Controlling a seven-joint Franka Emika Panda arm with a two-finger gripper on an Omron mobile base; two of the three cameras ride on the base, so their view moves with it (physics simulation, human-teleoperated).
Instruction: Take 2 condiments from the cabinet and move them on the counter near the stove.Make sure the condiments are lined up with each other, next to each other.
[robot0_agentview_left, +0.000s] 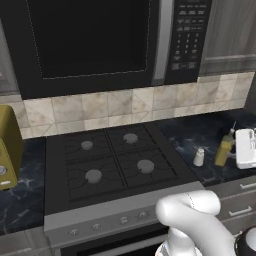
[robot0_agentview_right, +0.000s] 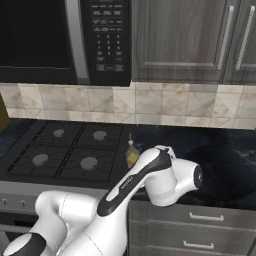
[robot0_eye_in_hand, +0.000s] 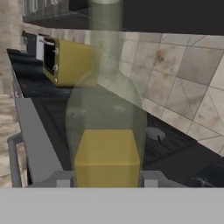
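The tall oil bottle (robot0_agentview_left: 224, 150) is held upright above the black veined counter (robot0_agentview_left: 210, 131), to the right of the stove (robot0_agentview_left: 112, 162), and the arm's white hand is pressed against its right side. Seen from the hand, the bottle (robot0_eye_in_hand: 107, 131) sits right between the two light grey fingertips (robot0_eye_in_hand: 61, 180), its yellow label square in the gap and its clear neck rising above, so the jaws are clamped on the bottle's lower body. From behind on the right, the bottle (robot0_agentview_right: 132, 154) shows just past the bent white forearm, with its thin spout pointing up and the stove's (robot0_agentview_right: 65, 150) right edge beside it.

The short pale shaker (robot0_agentview_left: 199, 157) stands upright on the counter, just left of the bottle and between it and the stove's right edge. The two are near each other but not touching, and the shaker reaches only partway up the bottle. Both are roughly level with the front pair of burners.

Above the cooktop hangs a black microwave (robot0_agentview_left: 105, 40) with its keypad on the right, over a tan tiled backsplash (robot0_agentview_left: 120, 107). A yellow toaster (robot0_agentview_left: 7, 145) sits on the counter on the stove's far left. Grey wooden cabinets (robot0_agentview_right: 190, 40) fill the wall to the right of the microwave, and grey drawer fronts (robot0_agentview_right: 200, 225) run beneath the counter.
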